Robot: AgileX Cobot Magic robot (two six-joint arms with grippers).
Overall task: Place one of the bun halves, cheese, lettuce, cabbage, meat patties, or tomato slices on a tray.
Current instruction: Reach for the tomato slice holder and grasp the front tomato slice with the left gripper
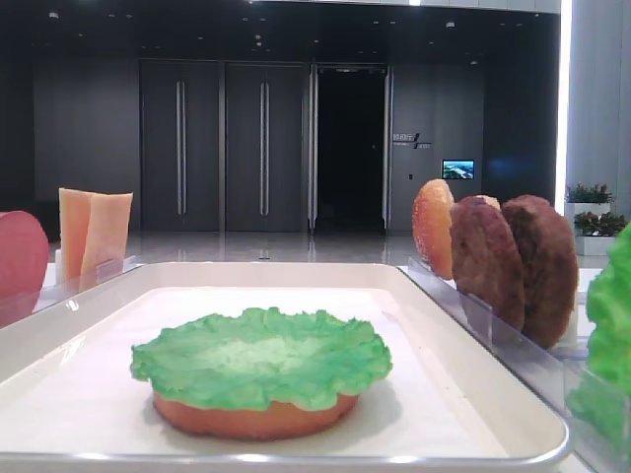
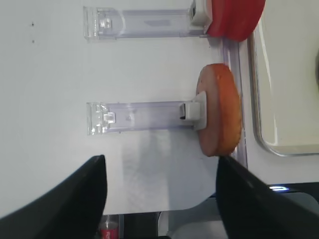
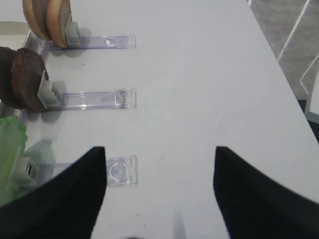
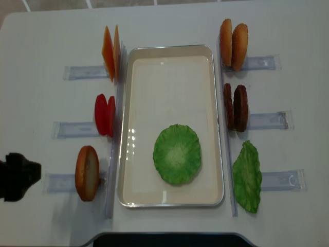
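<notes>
A white tray (image 4: 169, 82) lies mid-table. On it a green lettuce (image 4: 177, 153) leaf covers a bun half (image 1: 251, 419). Left of the tray, racks hold upright cheese (image 4: 110, 51), tomato slices (image 4: 105, 114) and one bun half (image 4: 87, 172). To the right stand two bun halves (image 4: 234, 43), two meat patties (image 4: 235, 107) and another lettuce (image 4: 247, 176) leaf. My left gripper (image 2: 159, 194) is open and empty, near the table's front-left edge, short of the lone bun half (image 2: 222, 109). My right gripper (image 3: 159, 191) is open and empty over bare table, right of the racks.
Clear plastic racks (image 4: 74, 128) stick out from both long sides of the tray; their empty outer ends (image 3: 119, 169) lie near each gripper. The left arm's black end (image 4: 15, 176) shows at the left border. The table's front edge (image 2: 199, 204) is just beyond the left gripper.
</notes>
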